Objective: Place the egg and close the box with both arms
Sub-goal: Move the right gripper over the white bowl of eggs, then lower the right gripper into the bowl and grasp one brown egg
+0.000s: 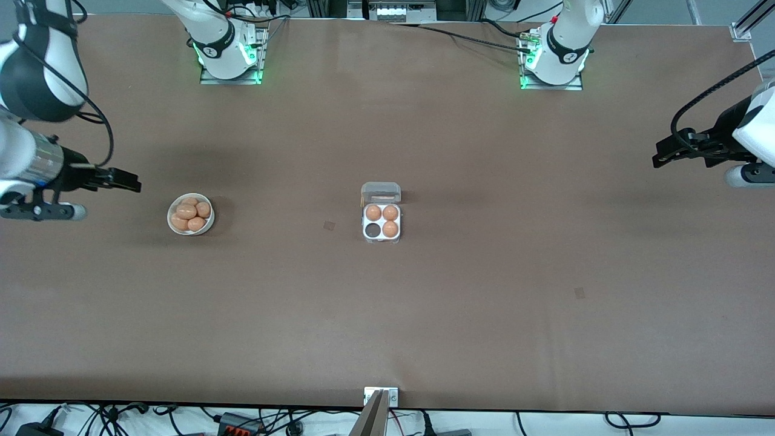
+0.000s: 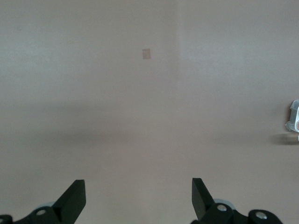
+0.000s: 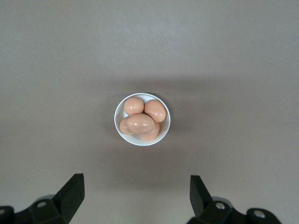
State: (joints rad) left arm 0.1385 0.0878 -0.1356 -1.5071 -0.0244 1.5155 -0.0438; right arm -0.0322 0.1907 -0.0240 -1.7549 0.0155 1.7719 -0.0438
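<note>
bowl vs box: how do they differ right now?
The bowl is round, white and open-topped; the box is square clear plastic with its hinged lid open. The bowl holds loosely heaped eggs; the box has three eggs in separate cells and one empty. The bowl sits toward the right arm's end, the box mid-table. Both hold tan eggs.

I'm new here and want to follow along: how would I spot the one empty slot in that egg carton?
Start at the middle of the brown table, where the box, a small clear carton, lies with its lid folded open. It has four round cells, and three hold tan eggs. The empty cell is on the row nearer the front camera, toward the right arm's end, and it alone looks dark.
</note>
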